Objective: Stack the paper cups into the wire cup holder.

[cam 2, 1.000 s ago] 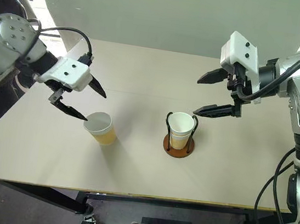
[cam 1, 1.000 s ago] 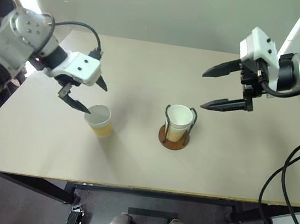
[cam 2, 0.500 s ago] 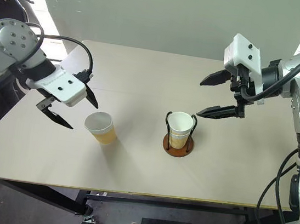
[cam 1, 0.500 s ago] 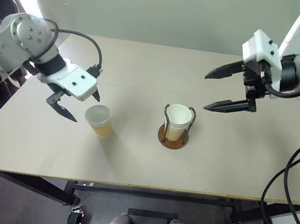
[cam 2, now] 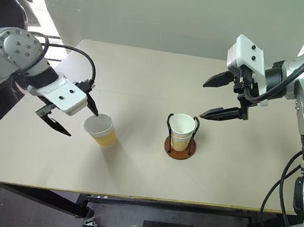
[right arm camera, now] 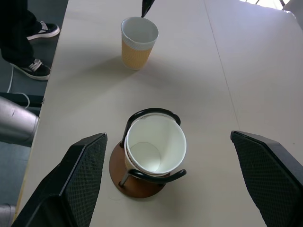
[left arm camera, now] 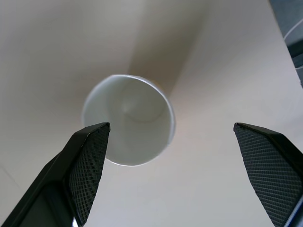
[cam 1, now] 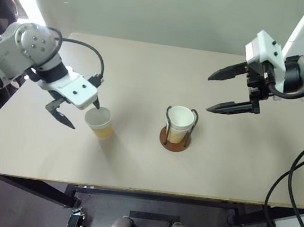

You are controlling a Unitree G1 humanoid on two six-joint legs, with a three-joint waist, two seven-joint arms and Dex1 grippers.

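Because it is only thin rolled paper, the lone yellow-tan tapered paper cup with the white inside and white rolled rim [cam 1: 99,123] is likely very light, easy to tip or push across the pale bench [cam 1: 135,156], and quick to crumple if squeezed hard. It stands upright and empty, well to the left of the wire cup holder, a round reddish-brown disc base with two upright black wire loops [cam 1: 176,139]. The left gripper [cam 1: 77,112] hangs at this cup with its two black fingers spread wide and pointing steeply down; one fingertip is at the cup's far rim, the other well clear on the side away from the holder, so the cup is not yet between them. From the left wrist view one finger pad [left arm camera: 90,161] overlaps the rim and the other stands far off.

A sound hold would probably be a gentle pinch across the upper wall just below the rolled rim, where the paper is stiffest, or one finger inside and one outside the lip. The smooth sides may slip under too light a pinch.

In the holder, stacked paper cups [right arm camera: 155,147] already sit nested between the loops, mouth up; the loops leave little spare room, so the last cup must come in nearly straight.

Right of the holder and above it, the right gripper [cam 1: 231,91] hovers with fingers spread, carrying nothing.
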